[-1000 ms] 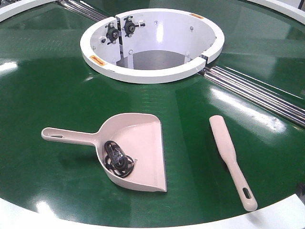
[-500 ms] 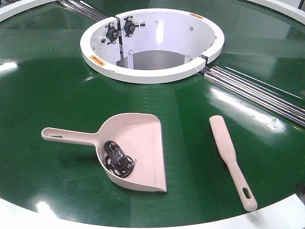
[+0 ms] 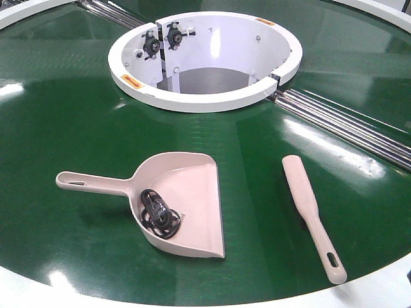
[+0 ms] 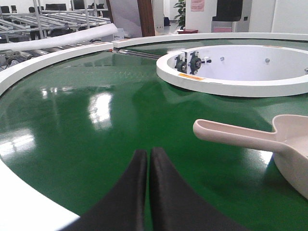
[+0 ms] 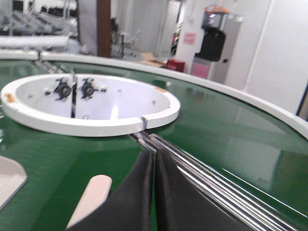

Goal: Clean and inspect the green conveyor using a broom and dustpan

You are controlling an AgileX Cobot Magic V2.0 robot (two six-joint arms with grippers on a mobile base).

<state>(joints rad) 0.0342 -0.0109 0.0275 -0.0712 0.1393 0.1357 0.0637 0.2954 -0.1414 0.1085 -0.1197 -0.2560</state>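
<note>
Overhead, a black tangle (image 3: pixel 159 215) is lying in the dustpan (image 3: pixel 192 192); wrist views are missing it. Both the left gripper (image 4: pixel 148 159) and right gripper (image 5: pixel 154 161) are hovering pressed closed, holding nothing, the broom (image 3: pixel 309 213) lying apart.

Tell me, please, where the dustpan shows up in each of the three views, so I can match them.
Front view: the dustpan lies at lower centre, handle pointing left, with a dark tangle in its scoop.
Left wrist view: handle and scoop edge at right, cut off by the frame.
Right wrist view: only a pale corner at the lower left edge.
Shared landmark: the white ring.
</note>
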